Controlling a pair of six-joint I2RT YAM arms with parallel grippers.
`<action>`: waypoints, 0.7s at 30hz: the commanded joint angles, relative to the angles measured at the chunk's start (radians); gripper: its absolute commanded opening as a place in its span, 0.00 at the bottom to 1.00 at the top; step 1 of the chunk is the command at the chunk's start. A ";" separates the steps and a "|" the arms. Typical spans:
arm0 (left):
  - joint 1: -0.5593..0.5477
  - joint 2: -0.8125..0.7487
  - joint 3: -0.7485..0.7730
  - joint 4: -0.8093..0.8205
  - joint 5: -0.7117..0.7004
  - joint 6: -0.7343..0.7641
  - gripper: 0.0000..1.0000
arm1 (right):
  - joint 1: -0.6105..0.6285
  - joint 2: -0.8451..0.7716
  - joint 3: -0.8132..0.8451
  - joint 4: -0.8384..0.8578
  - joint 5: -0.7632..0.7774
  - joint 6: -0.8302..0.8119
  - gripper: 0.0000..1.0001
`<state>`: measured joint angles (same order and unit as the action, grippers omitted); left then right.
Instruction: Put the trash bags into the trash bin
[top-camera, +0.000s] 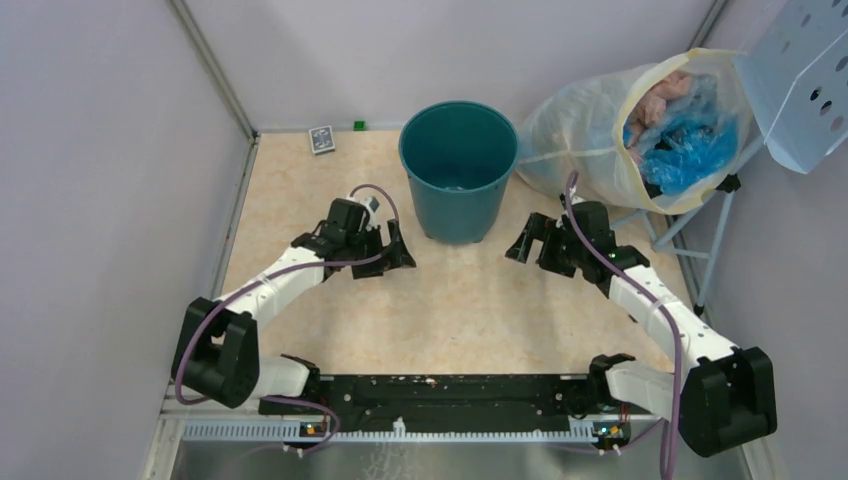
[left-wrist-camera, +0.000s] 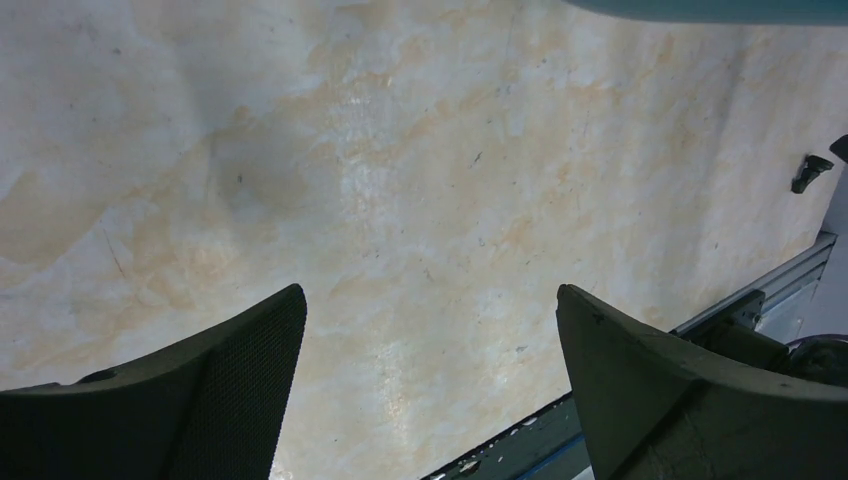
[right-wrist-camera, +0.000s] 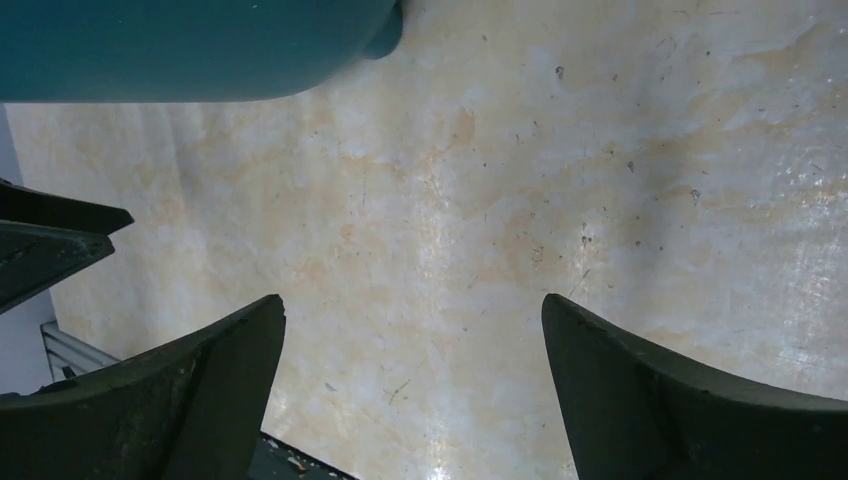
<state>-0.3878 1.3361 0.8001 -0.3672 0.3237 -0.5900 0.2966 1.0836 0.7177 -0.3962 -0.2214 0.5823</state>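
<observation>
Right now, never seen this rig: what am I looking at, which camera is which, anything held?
Two white-and-black robot arms are bolted at the near edge of a beige marbled table. The wide picture comes from a fixed camera above and behind them. The other two come from cameras on each wrist, looking down past that arm's own dark fingers at bare tabletop.

The left tool and the right tool are both open and hold nothing.

Between them, farther back, stands a round dark teal plastic bin; its inside looks nearly empty. To its right, off the table edge, leans a large clear plastic sack with a pale yellow rim, stuffed with pink and blue plastic bags. A small patterned card lies at the far left corner.
</observation>
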 joint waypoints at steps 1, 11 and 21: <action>-0.003 -0.002 0.070 0.022 -0.028 0.038 0.99 | -0.007 0.004 0.044 0.040 0.017 -0.029 0.99; -0.003 -0.113 0.081 0.084 0.059 0.067 0.99 | -0.007 -0.019 0.153 -0.012 -0.013 -0.054 0.94; -0.003 -0.176 0.200 0.142 0.073 -0.004 0.99 | -0.007 -0.006 0.539 -0.151 0.017 -0.108 0.89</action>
<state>-0.3882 1.1812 0.9001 -0.3069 0.3820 -0.5678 0.2966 1.0878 1.0832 -0.4961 -0.2222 0.5278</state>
